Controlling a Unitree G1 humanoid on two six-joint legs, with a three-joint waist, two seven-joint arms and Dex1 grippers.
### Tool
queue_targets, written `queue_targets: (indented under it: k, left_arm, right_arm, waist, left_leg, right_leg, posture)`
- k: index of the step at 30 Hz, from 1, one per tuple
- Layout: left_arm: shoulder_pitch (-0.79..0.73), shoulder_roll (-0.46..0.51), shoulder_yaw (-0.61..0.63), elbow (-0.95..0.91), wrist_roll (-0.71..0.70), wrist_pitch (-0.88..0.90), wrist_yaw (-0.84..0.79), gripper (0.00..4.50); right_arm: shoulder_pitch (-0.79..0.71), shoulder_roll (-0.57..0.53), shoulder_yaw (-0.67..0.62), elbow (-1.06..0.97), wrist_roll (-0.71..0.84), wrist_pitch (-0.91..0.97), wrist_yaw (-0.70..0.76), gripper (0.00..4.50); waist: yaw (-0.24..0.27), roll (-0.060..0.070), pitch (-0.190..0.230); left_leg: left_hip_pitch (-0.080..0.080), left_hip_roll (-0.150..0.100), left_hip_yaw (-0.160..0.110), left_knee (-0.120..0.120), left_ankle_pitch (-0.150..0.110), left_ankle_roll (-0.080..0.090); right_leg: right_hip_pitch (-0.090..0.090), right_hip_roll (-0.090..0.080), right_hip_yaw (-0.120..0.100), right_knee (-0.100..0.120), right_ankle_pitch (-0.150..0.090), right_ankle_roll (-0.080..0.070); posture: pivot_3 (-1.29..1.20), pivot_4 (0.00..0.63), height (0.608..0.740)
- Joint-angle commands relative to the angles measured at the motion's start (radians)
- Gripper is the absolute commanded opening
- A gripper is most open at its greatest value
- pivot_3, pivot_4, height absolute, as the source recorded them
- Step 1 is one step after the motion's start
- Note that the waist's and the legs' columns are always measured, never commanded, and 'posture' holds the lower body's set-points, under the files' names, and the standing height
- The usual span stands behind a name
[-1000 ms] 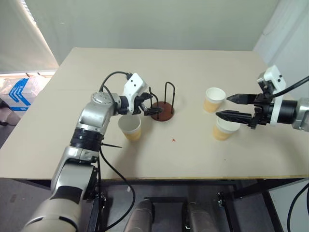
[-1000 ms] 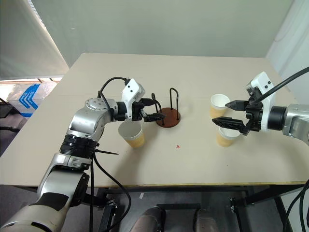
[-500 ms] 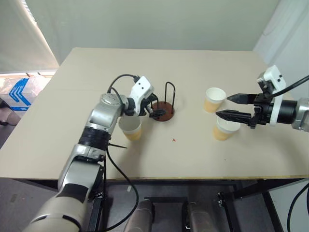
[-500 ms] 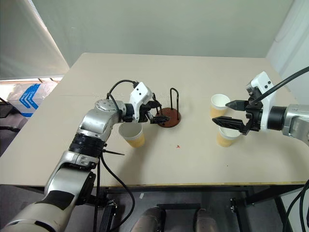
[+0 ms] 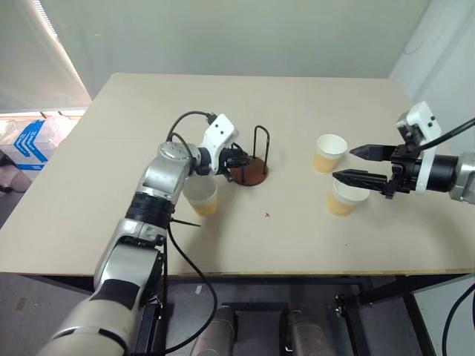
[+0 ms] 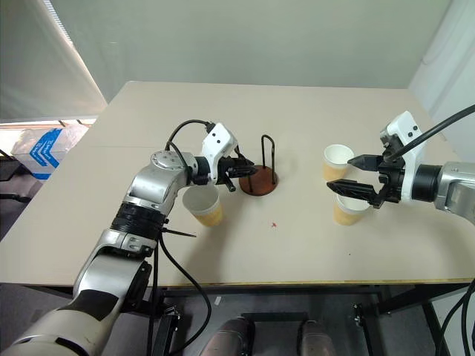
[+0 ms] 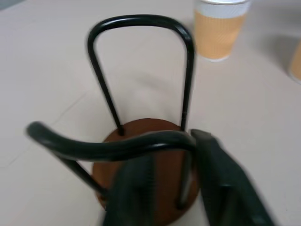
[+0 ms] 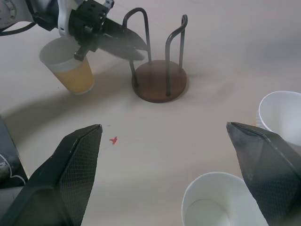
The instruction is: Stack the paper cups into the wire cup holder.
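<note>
Left wrist view puts my left gripper (image 7: 188, 188) right at the near loop of the wire cup holder (image 7: 146, 136): the black fingers have pinched in against that wire just above the reddish-brown base. A second ago the same fingers stood spread wide beside the holder, so the closing is the fresh change. I judge it a grip to move the holder; no cup is in it yet, so the stacking itself has not begun.

Going from near to far on the table (image 5: 297, 104): 1 paper cup (image 5: 200, 197) stands upright just beside and below my left wrist, apart from the holder. The holder (image 5: 249, 169) sits upright a little beyond it, towards the middle, with my left gripper (image 5: 237, 160) clamped at its left loop. On the right, a second cup (image 5: 346, 199) sits under my right gripper (image 5: 358, 163), whose 2 fingers hang spread wide with nothing between them, and the third cup (image 5: 329, 153) stands just beyond.

Compared with the earlier frame, my left forearm has swung in closer to the holder, while the right arm, all 3 cups and the holder rest where they were.
</note>
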Motion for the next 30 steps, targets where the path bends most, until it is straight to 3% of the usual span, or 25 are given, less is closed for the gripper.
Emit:
queue_targets:
  k: [1, 10, 19, 24, 30]
  left_arm:
    - [-0.048, -0.004, 0.039, 0.005, -0.007, -0.040, 0.014, 0.02]
    - [-0.089, 0.031, 0.026, -0.072, -0.083, -0.007, -0.190, 0.02]
    - [-0.043, 0.082, -0.070, -0.245, -0.118, 0.060, -0.404, 0.02]
    - [-0.024, 0.060, -0.102, -0.275, -0.123, 0.079, -0.424, 0.02]
    - [0.018, 0.020, -0.140, -0.321, -0.114, 0.084, -0.405, 0.02]
  right_arm:
    - [-0.015, -0.016, -0.037, -0.019, 0.012, -0.006, 0.001, 4.50]
    - [-0.039, -0.095, -0.055, -0.033, 0.038, 0.001, 0.057, 4.50]
    - [-0.155, -0.262, -0.149, -0.107, 0.229, 0.121, 0.110, 4.50]
    - [-0.136, -0.333, -0.156, -0.120, 0.276, 0.152, 0.141, 4.50]
    - [-0.104, -0.404, -0.158, -0.105, 0.244, 0.110, 0.191, 4.50]
  waist:
    - [0.000, 0.000, 0.000]
    - [0.002, 0.000, 0.000]
    - [0.006, 0.000, 0.000]
    - [0.007, 0.000, 0.000]
    - [0.009, 0.000, 0.000]
  left_leg:
    - [0.000, 0.000, 0.000, 0.000, 0.000, 0.000]
    - [-0.001, 0.000, 0.000, 0.000, 0.000, 0.000]
    - [-0.003, -0.001, 0.001, 0.000, -0.001, -0.002]
    - [-0.004, -0.001, 0.002, 0.000, -0.002, -0.003]
    - [-0.004, -0.002, 0.002, 0.001, -0.004, 0.001]
  right_leg:
    - [0.000, 0.000, 0.000, 0.000, 0.000, 0.000]
    - [-0.001, 0.000, 0.000, -0.001, -0.001, 0.002]
    - [0.000, 0.000, 0.000, -0.004, -0.006, 0.001]
    - [0.001, -0.001, 0.001, -0.007, -0.008, -0.001]
    - [0.001, -0.003, 0.001, -0.007, -0.004, 0.008]
  posture:
    - [0.00, 0.150, 0.740]
    - [0.00, 0.150, 0.740]
    - [0.00, 0.150, 0.740]
    - [0.00, 0.150, 0.740]
    - [0.00, 0.150, 0.740]
